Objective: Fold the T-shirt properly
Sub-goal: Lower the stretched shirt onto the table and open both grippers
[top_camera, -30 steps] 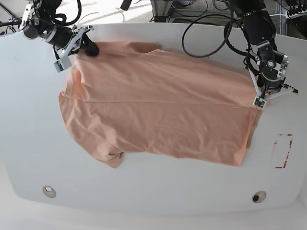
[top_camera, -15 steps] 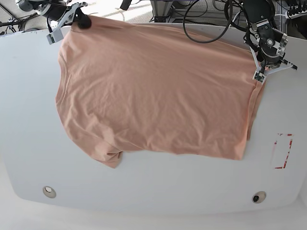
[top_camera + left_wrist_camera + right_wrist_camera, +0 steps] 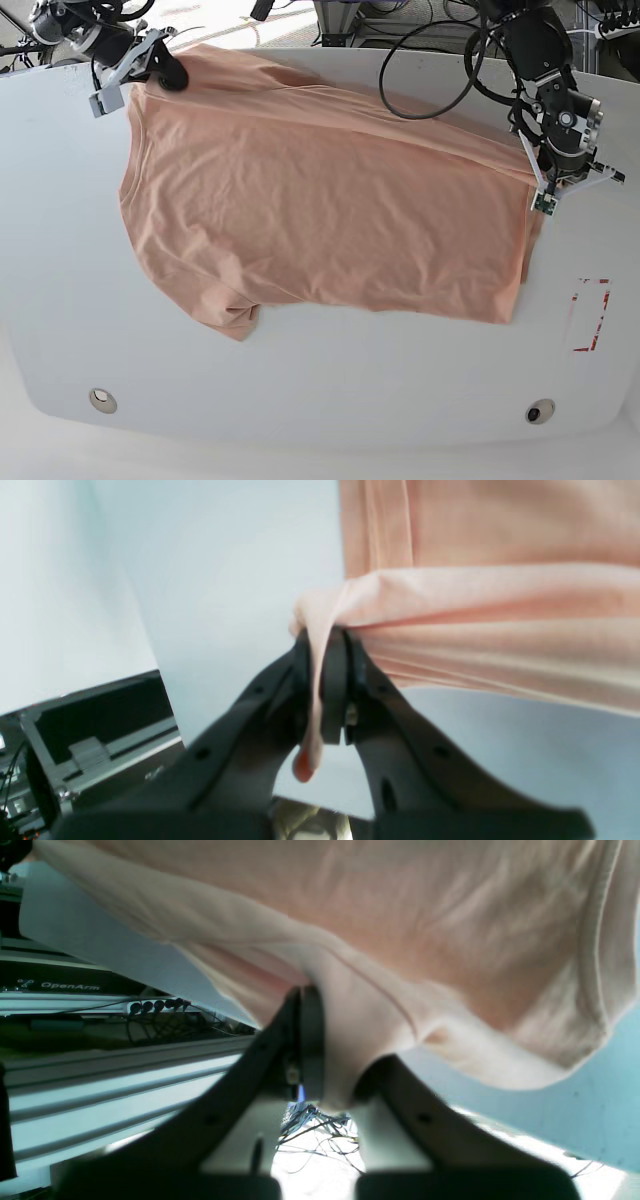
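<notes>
Raised slightly, both claws pinch the T-shirt [image 3: 320, 200] above the table [image 3: 60, 260].

The base view looks steeply down on the whole white table [image 3: 330, 390]; each wrist view peers close along its own jaws; all share the T-shirt [image 3: 320, 210] from twelve o'clock
</notes>
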`<state>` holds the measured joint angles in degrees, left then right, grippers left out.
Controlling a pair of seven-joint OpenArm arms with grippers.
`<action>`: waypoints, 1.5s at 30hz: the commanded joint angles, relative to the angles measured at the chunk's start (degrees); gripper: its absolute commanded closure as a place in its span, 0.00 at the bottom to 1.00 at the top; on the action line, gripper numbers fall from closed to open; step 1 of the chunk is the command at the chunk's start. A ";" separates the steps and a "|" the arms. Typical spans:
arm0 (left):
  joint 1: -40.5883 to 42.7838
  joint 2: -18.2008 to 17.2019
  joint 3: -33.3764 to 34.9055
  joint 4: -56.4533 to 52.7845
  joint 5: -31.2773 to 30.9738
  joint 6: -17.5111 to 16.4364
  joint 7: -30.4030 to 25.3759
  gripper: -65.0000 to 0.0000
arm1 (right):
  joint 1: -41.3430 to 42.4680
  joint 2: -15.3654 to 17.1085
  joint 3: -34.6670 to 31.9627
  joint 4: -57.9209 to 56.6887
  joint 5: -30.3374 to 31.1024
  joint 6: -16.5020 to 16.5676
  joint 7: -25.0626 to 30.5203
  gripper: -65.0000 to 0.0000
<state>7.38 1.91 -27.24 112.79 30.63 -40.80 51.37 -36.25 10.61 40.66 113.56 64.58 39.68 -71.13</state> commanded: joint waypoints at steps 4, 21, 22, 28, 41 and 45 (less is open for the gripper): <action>-5.40 -0.73 -0.05 -0.66 0.80 0.80 -0.25 1.00 | 5.61 0.86 0.26 0.68 -4.49 0.32 0.67 1.00; -18.32 -0.64 -0.05 -20.27 0.97 0.80 -0.25 1.00 | 20.73 2.00 -0.01 -13.12 -13.98 0.32 -2.23 1.00; -18.67 -0.73 -0.05 -21.23 0.97 0.80 -0.25 1.00 | 21.17 2.09 -0.01 -14.17 -14.07 0.32 -2.23 1.00; -21.49 -2.13 -0.05 -27.03 0.80 0.80 -0.25 0.85 | 24.16 4.03 0.08 -18.22 -17.94 0.32 -2.05 0.75; -24.39 -2.40 3.55 -26.68 0.53 0.80 -0.25 0.31 | 21.35 4.55 2.10 -8.46 -22.69 0.32 -2.05 0.29; -22.28 -2.40 3.38 -21.94 -0.87 0.80 -0.25 0.31 | 18.10 4.55 4.21 -6.88 -22.69 0.32 -2.05 0.29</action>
<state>-14.39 0.16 -23.92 88.29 30.98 -40.51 51.55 -17.50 14.13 43.83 105.41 41.30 39.94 -73.73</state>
